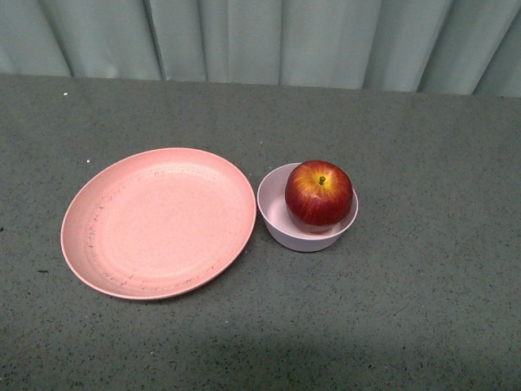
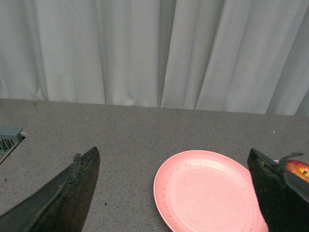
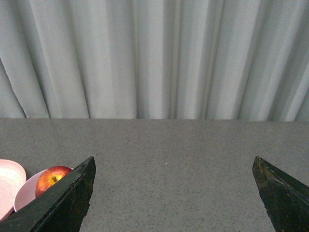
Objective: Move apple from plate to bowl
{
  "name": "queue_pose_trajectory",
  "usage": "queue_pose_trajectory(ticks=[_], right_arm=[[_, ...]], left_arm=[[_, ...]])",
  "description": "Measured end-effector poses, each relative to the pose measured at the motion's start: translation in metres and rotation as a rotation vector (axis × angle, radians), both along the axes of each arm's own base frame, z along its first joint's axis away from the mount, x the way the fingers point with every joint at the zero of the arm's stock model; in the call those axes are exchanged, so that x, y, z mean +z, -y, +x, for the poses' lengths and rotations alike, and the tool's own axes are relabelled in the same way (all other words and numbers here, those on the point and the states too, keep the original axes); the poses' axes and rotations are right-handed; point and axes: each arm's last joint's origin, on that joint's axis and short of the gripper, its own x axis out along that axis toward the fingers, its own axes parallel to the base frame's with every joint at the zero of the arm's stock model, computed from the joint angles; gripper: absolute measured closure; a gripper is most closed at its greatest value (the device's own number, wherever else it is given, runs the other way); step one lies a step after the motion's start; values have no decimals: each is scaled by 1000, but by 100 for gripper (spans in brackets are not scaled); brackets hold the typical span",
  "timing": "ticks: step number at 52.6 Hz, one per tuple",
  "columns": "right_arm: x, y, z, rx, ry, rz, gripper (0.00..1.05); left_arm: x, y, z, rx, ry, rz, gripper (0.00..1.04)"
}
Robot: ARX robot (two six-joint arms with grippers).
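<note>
The dark-red apple (image 1: 318,194) sits inside the small pale pink bowl (image 1: 279,221), stem up. Just left of the bowl lies the wide salmon-pink plate (image 1: 159,221), with nothing on it. Neither arm shows in the front view. My left gripper (image 2: 174,164) is open and held back from the plate (image 2: 207,191), nothing between its fingers; the apple (image 2: 299,169) peeks past one finger. My right gripper (image 3: 174,166) is open over bare tabletop, with the apple (image 3: 52,178) and bowl (image 3: 26,193) off to one side.
Everything rests on a grey speckled tabletop (image 1: 423,309). A pale curtain (image 1: 269,37) hangs along its far edge. A grey-green vented object (image 2: 8,137) shows at the edge of the left wrist view.
</note>
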Motion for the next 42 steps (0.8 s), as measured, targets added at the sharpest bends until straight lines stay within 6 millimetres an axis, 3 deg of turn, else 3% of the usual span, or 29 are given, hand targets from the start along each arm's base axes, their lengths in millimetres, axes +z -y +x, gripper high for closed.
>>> queue_pose_trajectory(ticks=[3, 42], right_arm=[[0, 0, 0, 0, 0, 0, 9], [0, 0, 0, 0, 0, 0, 9]], left_arm=[[0, 0, 0, 0, 0, 3, 5], [0, 0, 0, 0, 0, 3, 7]])
